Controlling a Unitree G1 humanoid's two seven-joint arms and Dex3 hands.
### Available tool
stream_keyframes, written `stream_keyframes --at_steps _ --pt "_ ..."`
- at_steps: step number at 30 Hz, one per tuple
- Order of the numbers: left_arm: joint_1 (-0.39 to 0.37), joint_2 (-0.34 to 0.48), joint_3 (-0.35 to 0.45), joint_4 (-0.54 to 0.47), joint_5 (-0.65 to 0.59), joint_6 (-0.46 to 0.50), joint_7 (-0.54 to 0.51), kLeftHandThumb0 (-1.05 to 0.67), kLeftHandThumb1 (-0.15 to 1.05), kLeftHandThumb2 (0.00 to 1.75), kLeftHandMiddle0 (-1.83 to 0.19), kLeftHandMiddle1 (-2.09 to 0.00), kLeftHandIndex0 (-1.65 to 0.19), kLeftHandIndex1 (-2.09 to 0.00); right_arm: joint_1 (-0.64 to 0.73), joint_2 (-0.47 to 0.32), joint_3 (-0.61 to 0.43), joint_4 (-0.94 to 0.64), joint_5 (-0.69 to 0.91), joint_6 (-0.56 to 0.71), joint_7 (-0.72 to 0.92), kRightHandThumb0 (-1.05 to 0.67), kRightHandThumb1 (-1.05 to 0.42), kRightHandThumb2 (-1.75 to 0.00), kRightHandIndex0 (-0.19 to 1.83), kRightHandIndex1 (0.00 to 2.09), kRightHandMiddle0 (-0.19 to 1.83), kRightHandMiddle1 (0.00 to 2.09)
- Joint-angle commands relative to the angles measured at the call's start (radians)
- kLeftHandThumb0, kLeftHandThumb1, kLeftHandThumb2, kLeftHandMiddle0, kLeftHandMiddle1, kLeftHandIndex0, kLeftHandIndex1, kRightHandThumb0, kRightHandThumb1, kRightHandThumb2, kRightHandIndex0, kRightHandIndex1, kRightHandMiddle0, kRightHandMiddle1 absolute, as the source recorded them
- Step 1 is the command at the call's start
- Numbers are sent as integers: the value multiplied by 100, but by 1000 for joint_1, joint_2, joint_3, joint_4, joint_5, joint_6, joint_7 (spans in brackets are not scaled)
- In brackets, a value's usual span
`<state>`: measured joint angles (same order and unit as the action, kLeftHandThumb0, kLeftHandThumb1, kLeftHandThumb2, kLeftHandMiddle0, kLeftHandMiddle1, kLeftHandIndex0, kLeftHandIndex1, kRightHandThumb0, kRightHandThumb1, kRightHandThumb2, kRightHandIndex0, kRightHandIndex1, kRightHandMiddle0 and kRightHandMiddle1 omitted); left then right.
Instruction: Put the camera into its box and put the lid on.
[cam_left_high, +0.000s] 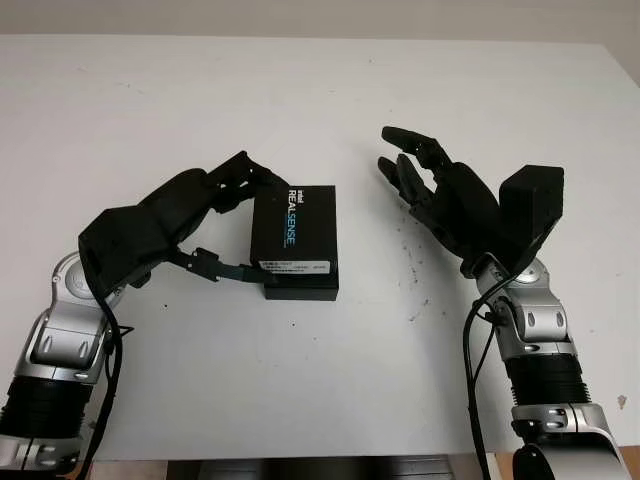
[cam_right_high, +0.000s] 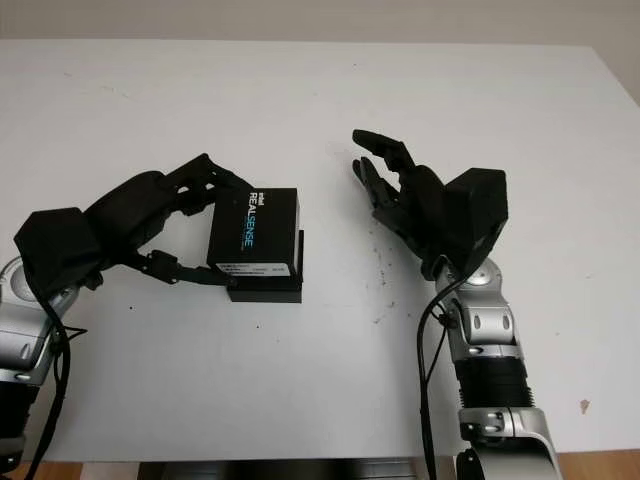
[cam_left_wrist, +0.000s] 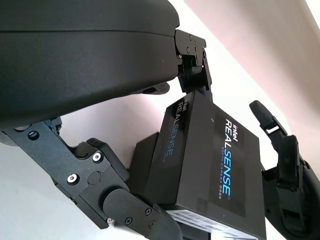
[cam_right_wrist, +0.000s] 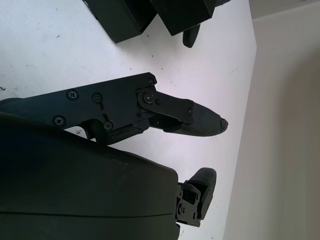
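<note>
The left hand (cam_left_high: 215, 215) grasps the black lid (cam_left_high: 294, 228), fingers on its far and near edges, holding it skewed on top of the box (cam_left_high: 300, 290), whose base juts out below. Both sit mid-table (cam_left_high: 300, 90). The right hand (cam_left_high: 435, 195) is released, holding nothing, hovering well to the right.

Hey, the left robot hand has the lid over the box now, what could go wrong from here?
1. The black RealSense-printed cardboard lid sits offset on the black box base, which sticks out along one edge; pressing down now might jam it crooked.
2. The left robot hand grips the lid alone; the right robot hand is open, apart, so the base may slide on the white table.
</note>
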<state>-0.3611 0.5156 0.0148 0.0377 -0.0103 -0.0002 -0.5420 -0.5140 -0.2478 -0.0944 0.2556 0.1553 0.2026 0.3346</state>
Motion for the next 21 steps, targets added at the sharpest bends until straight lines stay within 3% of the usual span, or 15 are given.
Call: stream_keyframes --at_steps 1,21 --pt "19 -2 5 -30 -19 19 -8 -42 105 52 -27 -6 -63 -200 3 -9 -3 -19 1 -1 0 -54 -105 -60 18 5 -19 81" --pt "55 -1 -7 -48 -14 70 -7 -43 105 53 -26 -5 -63 -200 7 -10 -5 -25 6 7 4 -53 -105 -60 17 5 -19 78"
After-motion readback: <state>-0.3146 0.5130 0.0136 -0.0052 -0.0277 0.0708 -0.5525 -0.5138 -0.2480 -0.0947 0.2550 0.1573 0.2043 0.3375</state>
